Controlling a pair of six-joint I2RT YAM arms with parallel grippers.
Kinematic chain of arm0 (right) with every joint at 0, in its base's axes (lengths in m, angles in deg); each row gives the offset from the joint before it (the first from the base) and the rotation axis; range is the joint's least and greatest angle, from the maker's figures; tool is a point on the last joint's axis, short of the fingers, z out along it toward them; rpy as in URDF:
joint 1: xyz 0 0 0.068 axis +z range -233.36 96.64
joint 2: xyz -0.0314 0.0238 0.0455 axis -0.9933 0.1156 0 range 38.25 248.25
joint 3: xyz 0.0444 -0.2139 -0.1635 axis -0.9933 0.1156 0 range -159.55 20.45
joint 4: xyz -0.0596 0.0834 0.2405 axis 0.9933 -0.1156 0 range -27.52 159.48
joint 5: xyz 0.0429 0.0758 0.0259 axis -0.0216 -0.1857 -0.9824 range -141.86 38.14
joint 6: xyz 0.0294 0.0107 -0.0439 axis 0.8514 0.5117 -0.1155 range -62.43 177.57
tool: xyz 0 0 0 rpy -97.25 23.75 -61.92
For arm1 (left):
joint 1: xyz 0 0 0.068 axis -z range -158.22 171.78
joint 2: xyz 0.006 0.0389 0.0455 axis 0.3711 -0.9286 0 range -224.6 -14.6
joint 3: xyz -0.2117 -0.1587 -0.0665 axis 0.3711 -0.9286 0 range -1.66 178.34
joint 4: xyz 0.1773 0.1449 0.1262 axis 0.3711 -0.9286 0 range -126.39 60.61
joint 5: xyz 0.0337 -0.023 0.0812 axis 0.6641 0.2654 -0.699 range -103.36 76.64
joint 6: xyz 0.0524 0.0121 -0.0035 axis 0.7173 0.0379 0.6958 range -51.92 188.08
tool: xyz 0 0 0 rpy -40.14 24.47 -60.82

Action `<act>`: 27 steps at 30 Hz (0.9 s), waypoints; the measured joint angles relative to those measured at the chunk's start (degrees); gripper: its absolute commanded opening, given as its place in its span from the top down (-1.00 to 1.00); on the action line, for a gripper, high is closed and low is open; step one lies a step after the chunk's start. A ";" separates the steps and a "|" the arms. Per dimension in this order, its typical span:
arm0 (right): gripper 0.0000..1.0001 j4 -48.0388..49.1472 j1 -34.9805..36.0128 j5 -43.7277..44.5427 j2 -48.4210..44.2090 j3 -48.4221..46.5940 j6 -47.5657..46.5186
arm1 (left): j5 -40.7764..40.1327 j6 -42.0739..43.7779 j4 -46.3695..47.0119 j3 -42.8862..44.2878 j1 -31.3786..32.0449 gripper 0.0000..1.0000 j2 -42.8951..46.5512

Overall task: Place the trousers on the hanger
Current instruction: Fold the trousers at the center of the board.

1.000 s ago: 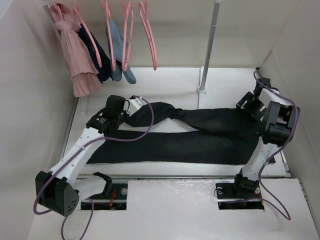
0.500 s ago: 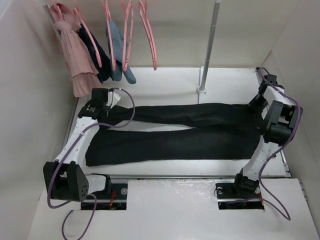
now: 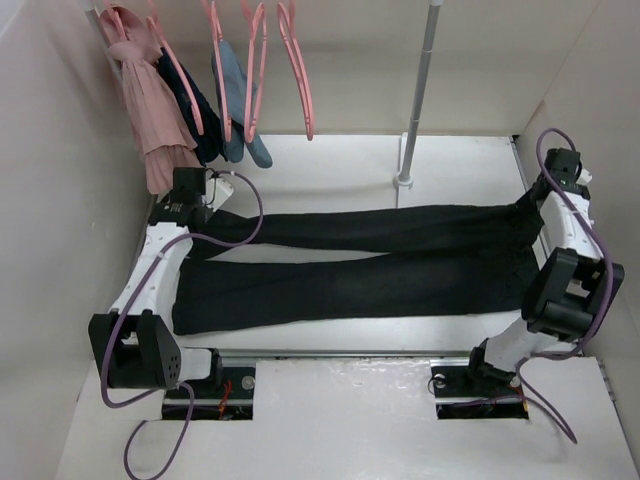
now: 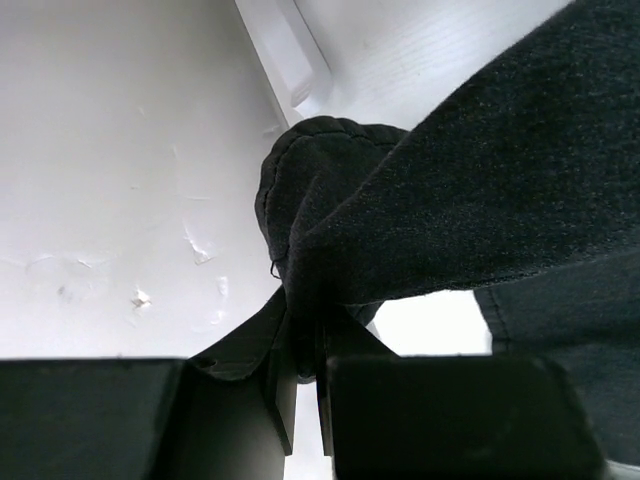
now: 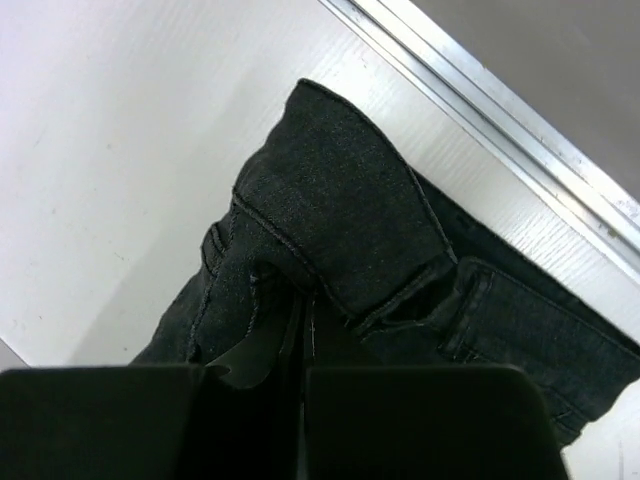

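Note:
The black trousers (image 3: pixel 380 262) lie stretched across the white table, legs to the left and waist to the right. My left gripper (image 3: pixel 207 216) is shut on the hem of the far leg, and the left wrist view shows the fingers (image 4: pixel 283 390) pinching the folded cloth (image 4: pixel 470 200). At the far right, my right gripper (image 3: pixel 533 206) is shut on the waistband (image 5: pixel 335 205), with fabric covering its tips (image 5: pixel 306 322). An empty pink hanger (image 3: pixel 302 80) hangs from the rail at the back, beside two more alike (image 3: pixel 252 70).
On the rail at the back left hang a pink garment (image 3: pixel 152 115), a dark navy one (image 3: pixel 197 118) and a blue-grey one (image 3: pixel 238 100). The rack's upright pole (image 3: pixel 418 95) stands on the table behind the trousers. White walls close in both sides. A metal rail (image 5: pixel 500 120) edges the table.
The right gripper has shut on the waistband and pulled it toward the far right corner. The left gripper drew the hem back and left. The twisted far leg now lies straight.

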 measured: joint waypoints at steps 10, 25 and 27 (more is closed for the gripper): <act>1.00 3.63 -9.53 0.09 -22.36 23.02 18.32 | 2.19 6.10 -9.20 -9.38 -0.35 0.96 3.98; -1.00 -1.11 -20.85 4.66 -21.18 30.14 29.97 | -2.01 -0.90 -24.48 -22.58 -2.25 -0.06 -4.17; -1.00 -1.51 -20.85 4.90 -19.67 29.44 29.18 | -1.99 -2.38 -25.79 -22.82 -2.43 -0.06 -5.40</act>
